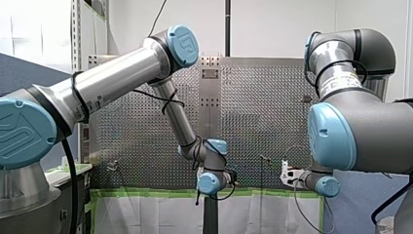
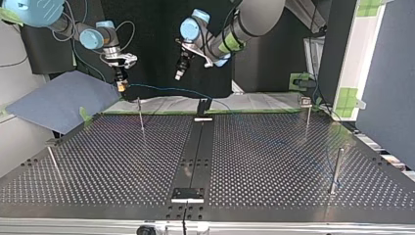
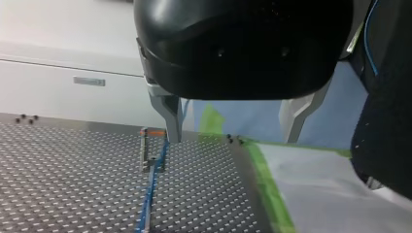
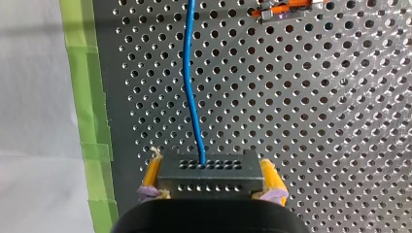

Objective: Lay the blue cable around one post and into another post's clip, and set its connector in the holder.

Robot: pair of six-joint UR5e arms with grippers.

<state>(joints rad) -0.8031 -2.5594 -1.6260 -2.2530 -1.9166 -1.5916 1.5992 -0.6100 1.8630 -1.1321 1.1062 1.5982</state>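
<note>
My right gripper [image 4: 209, 162] is clamped on the dark connector [image 4: 209, 178], with the yellow pads against its two sides. It holds the connector in the air, off to one side of the black holder [image 2: 203, 105], toward the top view's left. The blue cable [image 2: 164, 89] leaves the connector, passes just behind the holder and runs on past its other side, where I lose sight of it.

My left gripper [image 3: 232, 140] hangs higher than the holder, a little toward the connector's side. Its metal fingers are spread wide with nothing between them. Below it the cable lies just beside a thin post [image 3: 144, 150] with an orange tip.

I judge that the routing is in hand and the connector is not yet seated. Next I must carry the connector across to the holder with enough slack that the cable does not drag off its post.
</note>
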